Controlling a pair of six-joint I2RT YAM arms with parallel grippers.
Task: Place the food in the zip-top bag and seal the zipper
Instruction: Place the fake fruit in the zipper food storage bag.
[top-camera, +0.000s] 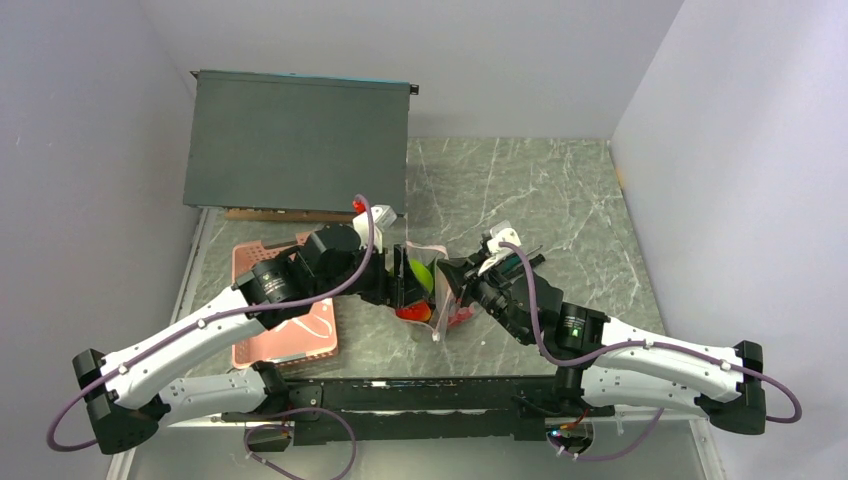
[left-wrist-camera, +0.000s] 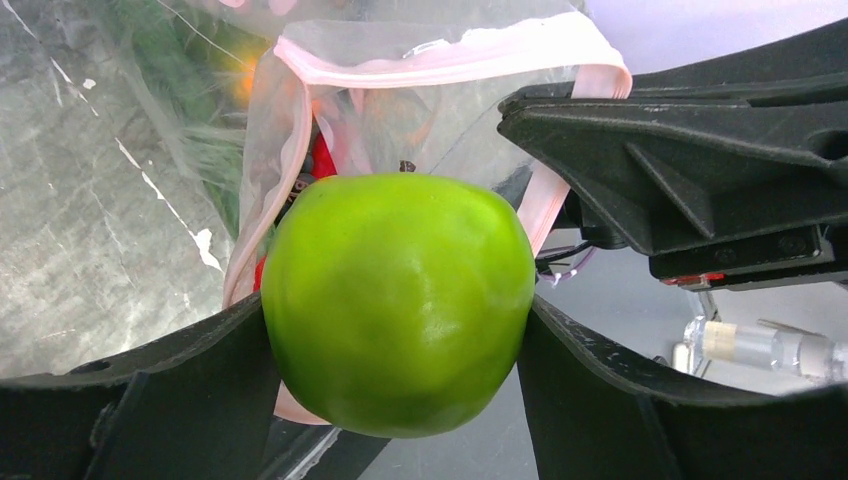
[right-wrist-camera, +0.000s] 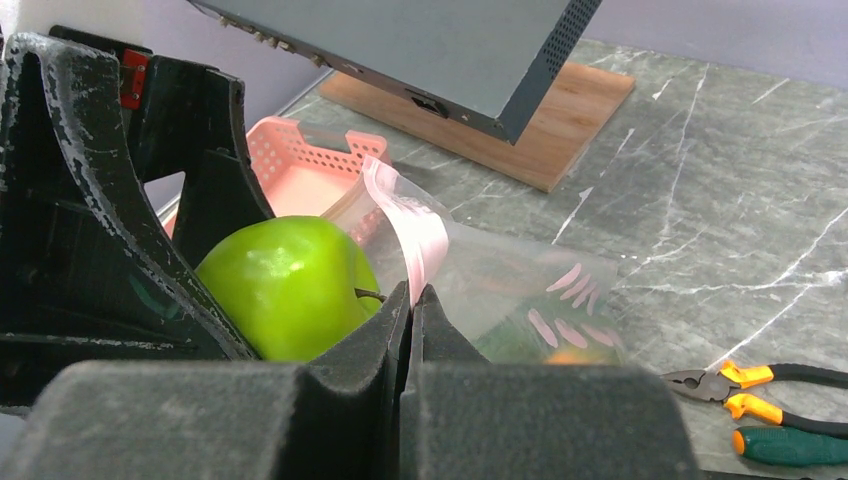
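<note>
My left claw (left-wrist-camera: 395, 335) is clamped on the green apple (left-wrist-camera: 400, 260), one finger on each side. The apple hangs right at the open mouth of the zip-top bag (left-wrist-camera: 420, 120), up off the counter (left-wrist-camera: 90, 220); whether it has crossed the rim I cannot tell. My right claw (right-wrist-camera: 411, 305) is squeezed narrow on the zipper (right-wrist-camera: 415, 235), pinching the pink strip so the mouth stands up (in the left wrist view the strip loops round in an open oval). A red-orange fruit (top-camera: 414, 313) shows low inside the clear plastic. The pink basket (right-wrist-camera: 300, 165) sits to the left of the apple, and the pliers (right-wrist-camera: 760, 400) lie on the counter, well apart from the bag.
</note>
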